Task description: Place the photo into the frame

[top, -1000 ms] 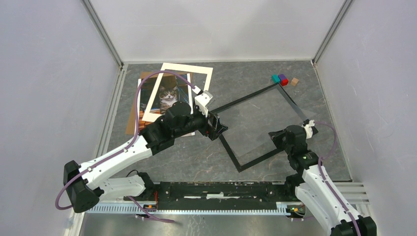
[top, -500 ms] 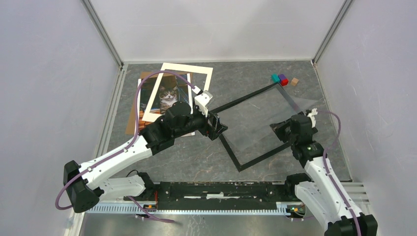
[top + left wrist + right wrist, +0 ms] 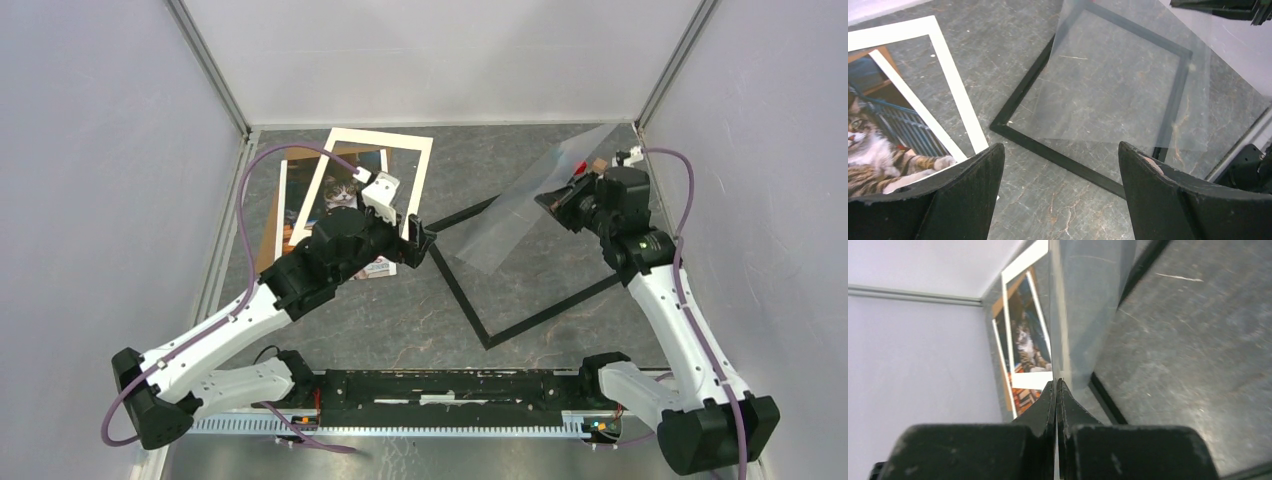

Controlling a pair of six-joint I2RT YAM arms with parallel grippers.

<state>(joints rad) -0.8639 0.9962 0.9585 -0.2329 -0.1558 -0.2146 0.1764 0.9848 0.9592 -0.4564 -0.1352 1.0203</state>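
At the far left of the table, the photo (image 3: 343, 192) lies flat on a brown backing board (image 3: 268, 240), partly overlapped by the white mat (image 3: 420, 160). The left gripper (image 3: 1060, 147) hangs wide open beside it. The right gripper (image 3: 1056, 390) is pinched on the clear sheet (image 3: 520, 215), held tilted above the black frame (image 3: 553, 312). The print looks thin, light and bendable, probably slick, so an exposed corner seems the safest hold.

No writing, label, brand mark or number can be read in any view: nothing legible on the photo (image 3: 343, 192), the frame (image 3: 1058, 158), the clear sheet (image 3: 520, 215) or the white mat (image 3: 415, 160).
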